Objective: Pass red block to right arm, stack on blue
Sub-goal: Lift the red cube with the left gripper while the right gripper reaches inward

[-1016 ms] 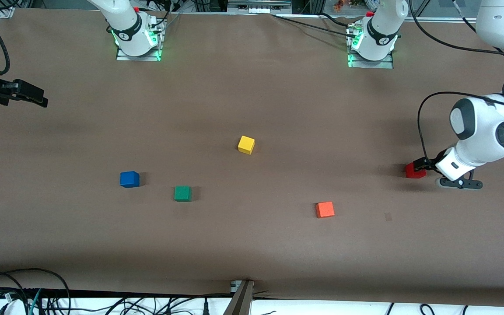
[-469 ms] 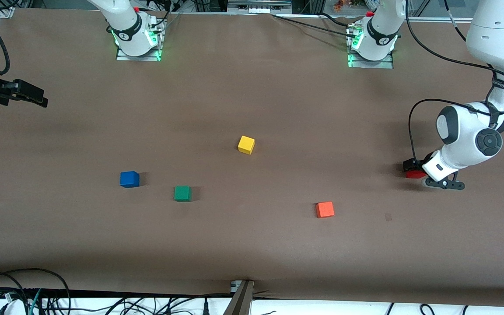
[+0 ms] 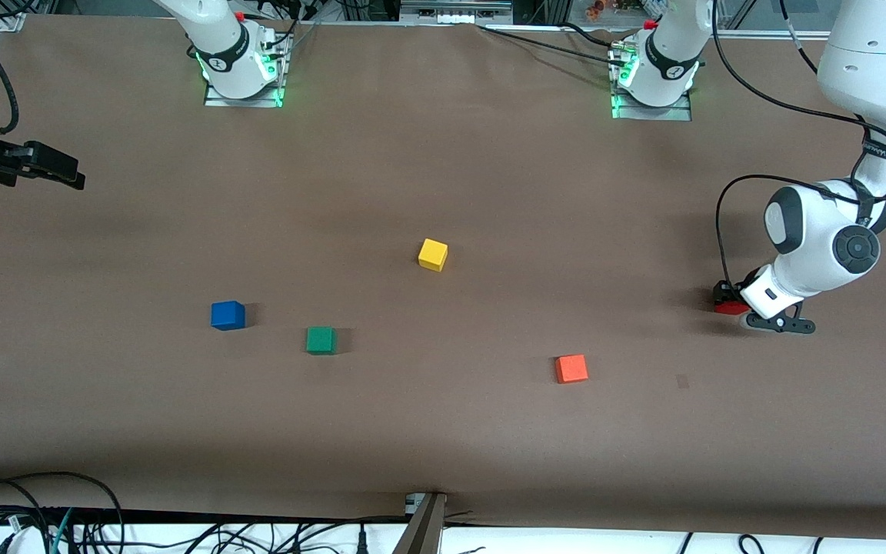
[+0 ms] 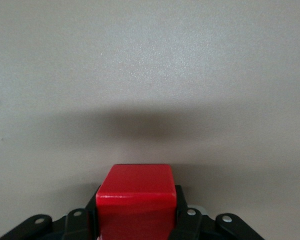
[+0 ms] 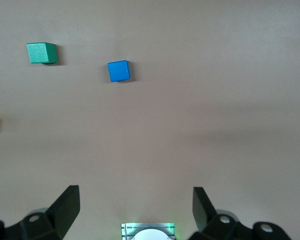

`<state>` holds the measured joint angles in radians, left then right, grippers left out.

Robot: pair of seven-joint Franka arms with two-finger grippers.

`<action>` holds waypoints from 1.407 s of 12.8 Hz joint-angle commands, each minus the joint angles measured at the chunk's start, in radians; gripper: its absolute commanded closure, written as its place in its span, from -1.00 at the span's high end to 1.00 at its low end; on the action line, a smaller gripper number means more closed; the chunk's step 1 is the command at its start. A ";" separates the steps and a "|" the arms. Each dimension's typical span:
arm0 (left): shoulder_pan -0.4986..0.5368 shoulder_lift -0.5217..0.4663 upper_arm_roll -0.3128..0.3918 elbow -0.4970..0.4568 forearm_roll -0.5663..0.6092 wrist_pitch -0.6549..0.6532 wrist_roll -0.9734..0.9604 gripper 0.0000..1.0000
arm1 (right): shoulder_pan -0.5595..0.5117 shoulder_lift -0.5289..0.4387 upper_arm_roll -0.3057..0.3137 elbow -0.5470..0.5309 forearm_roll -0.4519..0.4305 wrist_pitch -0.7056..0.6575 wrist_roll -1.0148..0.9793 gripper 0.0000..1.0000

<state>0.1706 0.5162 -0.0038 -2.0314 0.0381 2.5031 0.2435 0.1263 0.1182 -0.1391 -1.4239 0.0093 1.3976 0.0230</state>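
The red block point(image 3: 729, 308) sits on the table at the left arm's end, mostly covered by my left gripper point(image 3: 727, 297). In the left wrist view the red block point(image 4: 136, 192) fills the space between the black fingers point(image 4: 184, 220), which stand at both of its sides; the left gripper point(image 4: 136, 212) is closing on it. The blue cube point(image 3: 228, 315) stands toward the right arm's end and shows in the right wrist view point(image 5: 119, 71). My right gripper point(image 3: 66, 173) hovers at the table's edge at the right arm's end, open and empty point(image 5: 135, 210).
A green cube point(image 3: 321, 339) stands beside the blue one, a little nearer the front camera, and shows in the right wrist view point(image 5: 41, 53). A yellow cube point(image 3: 433, 254) is mid-table. An orange-red cube point(image 3: 571, 368) lies nearer the camera than the red block.
My left gripper has come down over the red block, which now shows only as a sliver under it. The right arm has not moved.
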 commanded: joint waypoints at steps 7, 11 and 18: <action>0.007 -0.062 -0.025 0.115 -0.001 -0.148 0.245 -0.99 | -0.008 0.017 0.001 0.022 0.020 0.000 -0.008 1.00; 0.006 -0.058 -0.025 0.270 -0.157 -0.335 0.448 -0.90 | 0.003 0.051 0.004 0.020 0.020 0.001 -0.005 1.00; -0.006 -0.050 -0.099 0.295 -0.619 -0.426 0.870 -0.87 | 0.032 0.116 0.010 0.019 0.050 0.012 -0.006 1.00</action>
<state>0.1659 0.4658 -0.0667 -1.7426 -0.4891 2.0931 1.0074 0.1503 0.2096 -0.1288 -1.4240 0.0285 1.4102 0.0230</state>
